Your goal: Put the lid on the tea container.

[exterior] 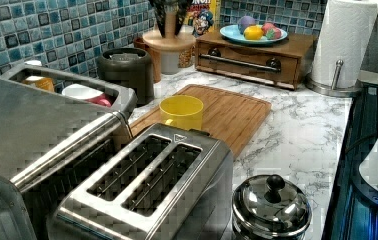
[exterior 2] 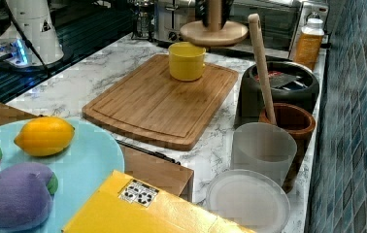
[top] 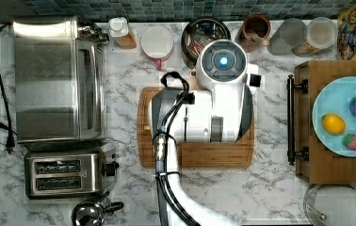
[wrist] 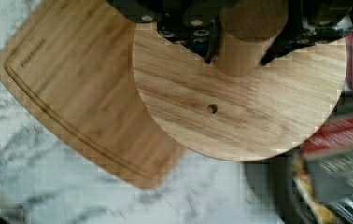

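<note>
My gripper (wrist: 244, 44) is shut on the upright knob (wrist: 245, 51) of a round wooden lid (wrist: 240, 112). The lid (exterior: 169, 39) hangs level in the air over the far end of the bamboo cutting board (exterior: 227, 107), higher than the canister's rim. The tea container (exterior 2: 278, 92) is a black round canister with red and brown packets inside, standing open by the tiled wall. In the wrist view the lid's edge just reaches the container's rim (wrist: 296, 205), with most of the opening uncovered. In the top view my arm hides part of the container (top: 203, 33).
A yellow cup (exterior 2: 186, 60) sits on the board below the lid. Beside the container stand a white mug with red handle (top: 157, 43), a brown jar (exterior 2: 291, 127) holding a wooden stick, and frosted plastic tubs (exterior 2: 263, 145). Toaster oven (top: 56, 77), toaster (top: 63, 174), fruit plate (top: 343, 115).
</note>
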Tool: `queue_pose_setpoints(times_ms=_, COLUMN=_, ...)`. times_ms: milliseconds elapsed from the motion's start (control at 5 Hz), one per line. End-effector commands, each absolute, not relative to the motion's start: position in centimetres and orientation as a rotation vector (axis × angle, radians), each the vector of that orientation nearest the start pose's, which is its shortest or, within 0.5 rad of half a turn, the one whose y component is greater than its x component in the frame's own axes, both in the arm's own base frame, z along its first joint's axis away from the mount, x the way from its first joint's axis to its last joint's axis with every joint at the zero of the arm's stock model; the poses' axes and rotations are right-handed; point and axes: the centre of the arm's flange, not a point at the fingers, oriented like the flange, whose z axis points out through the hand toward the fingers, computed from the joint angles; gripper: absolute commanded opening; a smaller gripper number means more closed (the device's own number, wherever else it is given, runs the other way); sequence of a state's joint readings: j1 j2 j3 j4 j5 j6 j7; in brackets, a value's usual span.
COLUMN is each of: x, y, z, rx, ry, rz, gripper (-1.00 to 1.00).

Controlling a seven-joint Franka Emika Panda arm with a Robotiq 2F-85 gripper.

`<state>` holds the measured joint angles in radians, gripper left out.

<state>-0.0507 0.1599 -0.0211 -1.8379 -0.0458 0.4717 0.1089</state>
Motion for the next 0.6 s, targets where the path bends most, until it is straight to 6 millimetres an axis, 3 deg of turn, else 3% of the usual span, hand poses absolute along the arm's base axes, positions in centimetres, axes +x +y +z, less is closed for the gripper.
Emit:
queue_pose_setpoints(times_ms=200, x=67.4, y=-3.9, z=63.6, rx=-2.641, ry=1.293, rz=-0.591, gripper=-1.00)
queue_pose_setpoints(times_ms=600, x=71.2, y=-2.9, z=60.6, rx=-2.704, ry=1.286, rz=-0.502, gripper=-1.00)
